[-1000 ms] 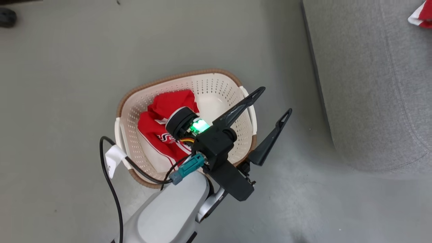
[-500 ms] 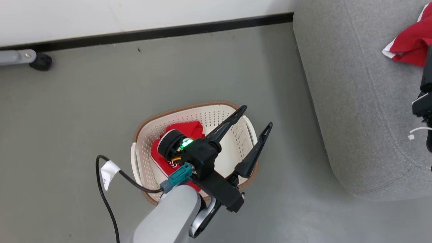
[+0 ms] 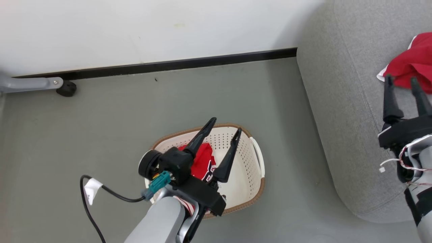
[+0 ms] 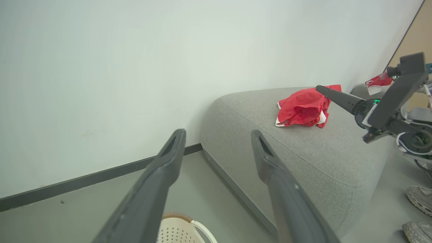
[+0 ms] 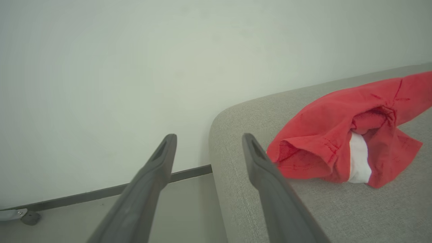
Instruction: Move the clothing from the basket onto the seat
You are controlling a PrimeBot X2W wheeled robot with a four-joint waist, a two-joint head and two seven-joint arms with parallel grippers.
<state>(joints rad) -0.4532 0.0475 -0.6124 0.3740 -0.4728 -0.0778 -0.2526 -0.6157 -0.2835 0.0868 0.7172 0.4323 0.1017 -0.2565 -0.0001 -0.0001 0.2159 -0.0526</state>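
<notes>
Clothing (image 3: 200, 159) split between two places. Lettered garment (image 3: 210, 170), red with black-and-white block print, bunched low in the basket (image 3: 250, 158), on the left side and partly hidden behind the left gripper (image 3: 225, 125). Other red garment (image 3: 410, 65), white trim showing, heaped on the seat (image 3: 341, 111), well apart from the basket.

Soft, thin and light by the look of it: no shape of its own, likely to sag, unfold and trail once lifted. Not fragile. Best taken at a raised fold near the middle of the heap, pinching several layers at once. Poor choice: a hem or a strip of trim, leaving most of the cloth dangling and apt to catch on the brown rim. Worth lifting well clear of that rim before swinging across.

Left gripper hanging above the basket, fingers spread wide with nothing between them, aimed more toward the wall (image 3: 152, 27) than down at the cloth; needs tipping downward before any pinch. Right gripper (image 3: 401, 78) over the seat, likewise spread and empty, fingertips just beside the near edge of the heaped garment; touching or not, cannot tell.

Basket standing on the grey floor (image 3: 118, 118), to the left of the seat. Black skirting (image 3: 168, 64) along the foot of the wall. Job judged about half done: one piece across, one left to fetch.
</notes>
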